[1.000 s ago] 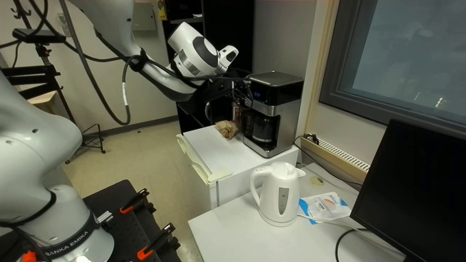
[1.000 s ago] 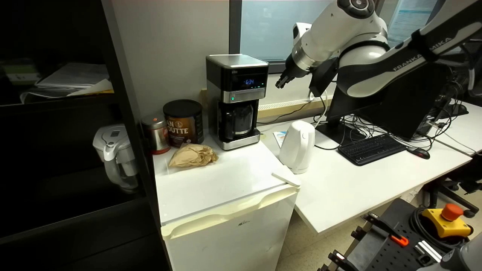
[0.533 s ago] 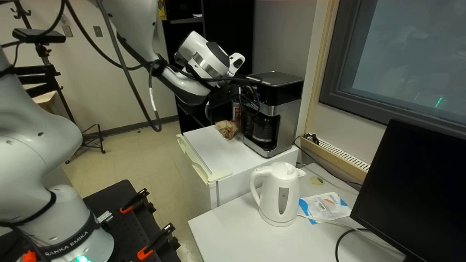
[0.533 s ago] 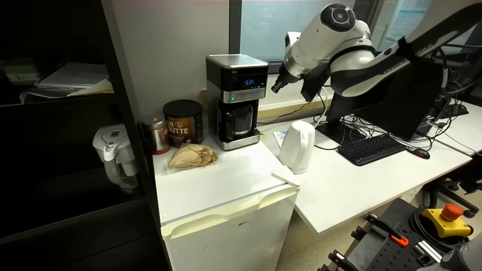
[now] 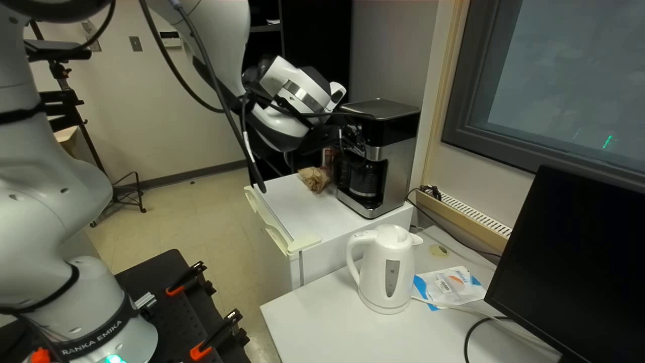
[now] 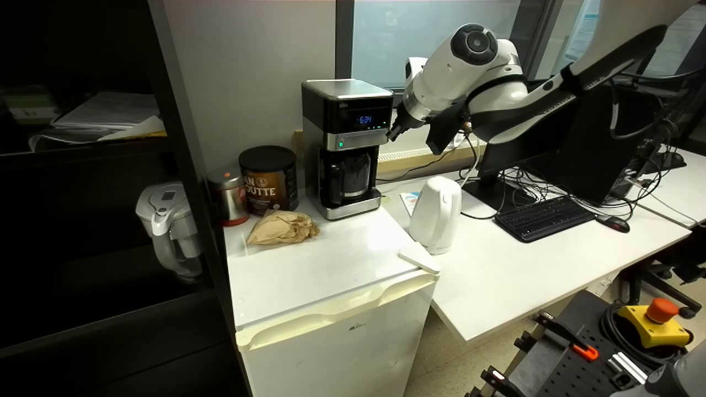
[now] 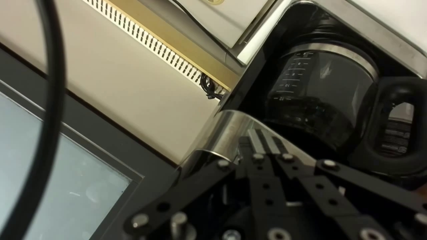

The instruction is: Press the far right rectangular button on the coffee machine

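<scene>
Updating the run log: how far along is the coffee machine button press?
Looks done: the approach; in an exterior view the shut claw is at the right end of the silver band on the coffee machine.
In hand: likely lining up; the wrist view shows the fingertips over that band, contact unclear.
Left: seemingly the press itself (the far-right button can't be made out), then probably backing off.
</scene>
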Tool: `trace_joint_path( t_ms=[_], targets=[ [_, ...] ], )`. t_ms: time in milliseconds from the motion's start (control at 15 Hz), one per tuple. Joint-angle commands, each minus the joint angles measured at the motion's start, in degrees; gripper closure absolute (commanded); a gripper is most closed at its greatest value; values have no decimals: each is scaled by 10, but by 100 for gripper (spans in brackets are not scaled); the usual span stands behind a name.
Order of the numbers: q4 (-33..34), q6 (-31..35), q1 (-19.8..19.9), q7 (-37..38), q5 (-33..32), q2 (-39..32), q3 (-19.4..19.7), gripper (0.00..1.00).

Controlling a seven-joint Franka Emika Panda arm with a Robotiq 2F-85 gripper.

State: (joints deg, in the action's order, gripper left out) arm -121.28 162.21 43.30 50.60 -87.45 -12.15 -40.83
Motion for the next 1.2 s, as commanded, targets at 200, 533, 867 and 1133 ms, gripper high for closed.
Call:
trace_joint_path(
  t_ms=[200, 533, 867, 1133],
  targets=[
    [53, -32, -23, 52, -71, -56, 3, 100],
    [65, -41, -28, 86, -113, -70, 3, 100],
    [39, -13, -14, 102, -122, -39, -3, 100],
    [-4, 58, 6, 83, -99, 7, -8, 100]
  ],
)
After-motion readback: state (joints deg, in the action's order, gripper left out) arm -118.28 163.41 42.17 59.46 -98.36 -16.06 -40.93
